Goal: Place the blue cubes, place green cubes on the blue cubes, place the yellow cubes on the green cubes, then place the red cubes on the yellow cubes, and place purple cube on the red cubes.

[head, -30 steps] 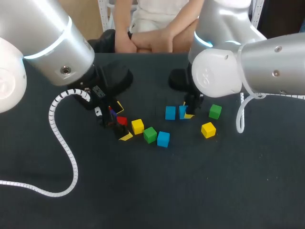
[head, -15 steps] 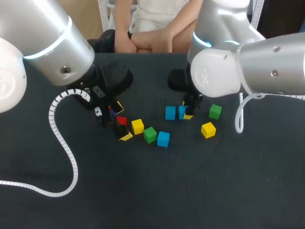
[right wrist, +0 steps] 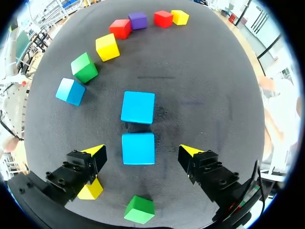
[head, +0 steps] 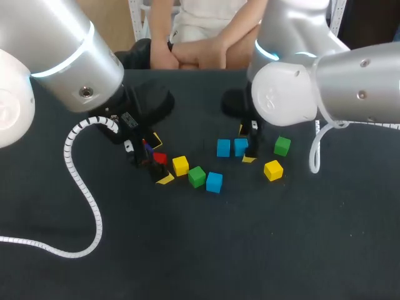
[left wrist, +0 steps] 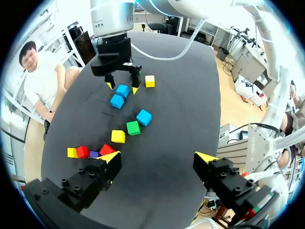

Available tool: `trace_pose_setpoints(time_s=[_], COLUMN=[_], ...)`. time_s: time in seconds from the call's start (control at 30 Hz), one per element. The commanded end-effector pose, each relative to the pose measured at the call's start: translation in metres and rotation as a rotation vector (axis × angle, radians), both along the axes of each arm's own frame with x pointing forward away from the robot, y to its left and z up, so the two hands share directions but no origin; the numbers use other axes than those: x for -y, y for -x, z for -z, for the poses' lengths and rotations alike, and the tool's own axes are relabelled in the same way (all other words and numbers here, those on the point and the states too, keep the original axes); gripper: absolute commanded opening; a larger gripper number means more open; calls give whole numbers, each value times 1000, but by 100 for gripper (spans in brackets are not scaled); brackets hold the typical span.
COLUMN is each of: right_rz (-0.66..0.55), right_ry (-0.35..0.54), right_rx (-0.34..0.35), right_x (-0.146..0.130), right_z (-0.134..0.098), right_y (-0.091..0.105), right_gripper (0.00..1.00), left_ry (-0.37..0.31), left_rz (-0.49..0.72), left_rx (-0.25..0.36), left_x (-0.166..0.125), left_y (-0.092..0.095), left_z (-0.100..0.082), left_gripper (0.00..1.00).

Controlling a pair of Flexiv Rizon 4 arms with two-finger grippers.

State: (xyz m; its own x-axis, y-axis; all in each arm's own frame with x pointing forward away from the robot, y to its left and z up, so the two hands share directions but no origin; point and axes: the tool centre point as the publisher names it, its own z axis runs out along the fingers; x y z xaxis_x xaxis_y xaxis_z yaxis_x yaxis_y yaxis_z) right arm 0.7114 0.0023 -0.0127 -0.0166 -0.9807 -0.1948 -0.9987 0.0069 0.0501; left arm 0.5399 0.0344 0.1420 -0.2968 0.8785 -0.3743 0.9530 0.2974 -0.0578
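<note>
My right gripper (right wrist: pixel 142 150) stands open astride a blue cube (right wrist: pixel 138 148) that rests on the table, its fingers clear of the cube's sides. A second blue cube (right wrist: pixel 138 107) lies just ahead, close beside the first (head: pixel 240 147). The third blue cube (head: pixel 214 182) sits by a green cube (head: pixel 197 176) and a yellow one (head: pixel 180 165). My left gripper (left wrist: pixel 158 157) hangs open with nothing between its fingers. A red cube (left wrist: pixel 105 150), the purple cube (left wrist: pixel 94 154), another red (left wrist: pixel 82 151) and a yellow (left wrist: pixel 72 152) lie in a row by one fingertip.
A green cube (head: pixel 282 146) and a yellow cube (head: pixel 273 170) lie to the right of my right gripper (head: pixel 245 144). My left arm's white coiled cable (head: pixel 81 187) trails over the table's left side. The black table's (head: pixel 250 250) front half is bare.
The right gripper's fingers have spread apart, letting go of the blue cube beside the other blue one. The left arm has kept still.
</note>
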Motion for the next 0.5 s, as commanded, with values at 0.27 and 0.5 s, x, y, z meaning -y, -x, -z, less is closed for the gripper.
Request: trace_pose_setpoints(time_s=[0.27,0.5], right_rz=[19,20], right_ry=[-135,-212], right_rx=[25,31], right_x=[21,32], right_z=[-24,-32], right_y=[15,17], right_gripper=[100,100], left_ry=[-2,-2], left_rz=[2,2], left_rx=[-2,-2], left_x=[0,0], left_y=[-1,-1], left_z=[0,0], left_gripper=[100,100])
